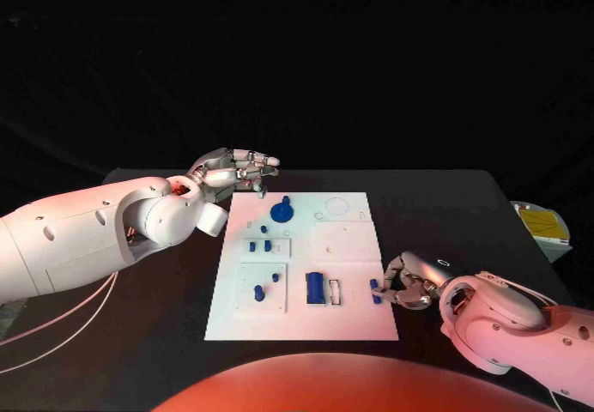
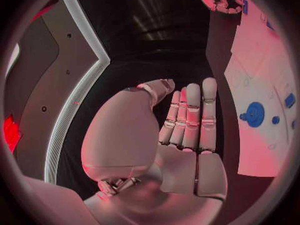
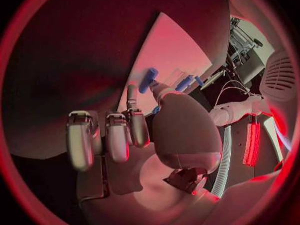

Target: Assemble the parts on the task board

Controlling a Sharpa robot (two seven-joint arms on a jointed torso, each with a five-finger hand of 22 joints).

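The right hand (image 1: 406, 281) reaches for a blue peg (image 1: 374, 290) at the board's (image 1: 353, 245) near right edge, left hand (image 1: 238, 172) spread empty; a light pinch could let it tilt and slip.

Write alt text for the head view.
The right hand reaches for a small blue part at the near right edge of the white task board. The left hand hovers empty beyond the board's far left corner, near a round blue part.
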